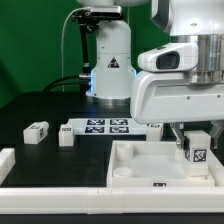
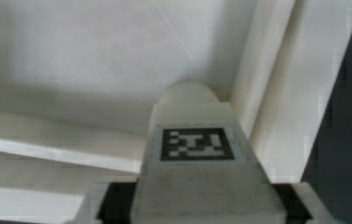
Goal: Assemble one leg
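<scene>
My gripper [image 1: 195, 141] is shut on a leg [image 1: 197, 150], a chunky white block with a black-and-white tag. It holds the leg upright over the corner of the large white tray-like panel [image 1: 140, 170] on the exterior view's right. In the wrist view the leg [image 2: 194, 125] fills the centre between my dark fingers [image 2: 123, 202], with my gripper [image 2: 205, 207] closed on its sides. The leg points down at the panel's rim and corner [image 2: 283, 85]. Whether it touches the panel cannot be told. Two more legs [image 1: 37, 131] [image 1: 66, 135] lie on the black table at the exterior view's left.
The marker board [image 1: 105, 126] lies flat behind the panel, in front of the arm's base [image 1: 110, 70]. A white part [image 1: 6, 160] shows at the exterior view's left edge. A white rail [image 1: 60, 205] runs along the front.
</scene>
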Motion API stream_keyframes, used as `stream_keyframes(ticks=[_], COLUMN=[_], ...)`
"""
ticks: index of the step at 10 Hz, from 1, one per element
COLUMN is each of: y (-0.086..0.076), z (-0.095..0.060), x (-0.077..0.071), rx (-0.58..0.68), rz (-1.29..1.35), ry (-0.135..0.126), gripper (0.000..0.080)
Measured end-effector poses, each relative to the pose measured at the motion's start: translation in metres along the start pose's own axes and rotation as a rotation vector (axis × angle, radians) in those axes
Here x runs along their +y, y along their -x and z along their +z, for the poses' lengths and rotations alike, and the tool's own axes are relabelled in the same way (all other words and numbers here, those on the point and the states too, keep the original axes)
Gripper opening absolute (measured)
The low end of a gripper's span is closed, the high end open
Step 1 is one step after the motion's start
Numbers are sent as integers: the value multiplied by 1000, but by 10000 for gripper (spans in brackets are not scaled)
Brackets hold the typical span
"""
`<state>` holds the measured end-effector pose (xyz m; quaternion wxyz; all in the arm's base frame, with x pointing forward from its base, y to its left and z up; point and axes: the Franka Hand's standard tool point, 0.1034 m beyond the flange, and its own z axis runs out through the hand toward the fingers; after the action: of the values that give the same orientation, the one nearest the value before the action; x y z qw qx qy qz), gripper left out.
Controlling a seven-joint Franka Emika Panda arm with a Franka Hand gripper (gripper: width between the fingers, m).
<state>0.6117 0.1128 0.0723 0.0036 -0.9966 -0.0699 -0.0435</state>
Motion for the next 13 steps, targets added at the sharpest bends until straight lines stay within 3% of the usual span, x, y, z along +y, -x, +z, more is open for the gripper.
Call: stream_keyframes(ticks=[7,10,11,12,13], y=[3,3,3,3,3], z=[4,3,3,4,4], x=[-9,-8,-8,-8,-9], rx=[1,1,1,1,0], rz=[1108,1357,1314,1286,1285], ry=[8,9,9,8,9], gripper=[291,292,352,352,525])
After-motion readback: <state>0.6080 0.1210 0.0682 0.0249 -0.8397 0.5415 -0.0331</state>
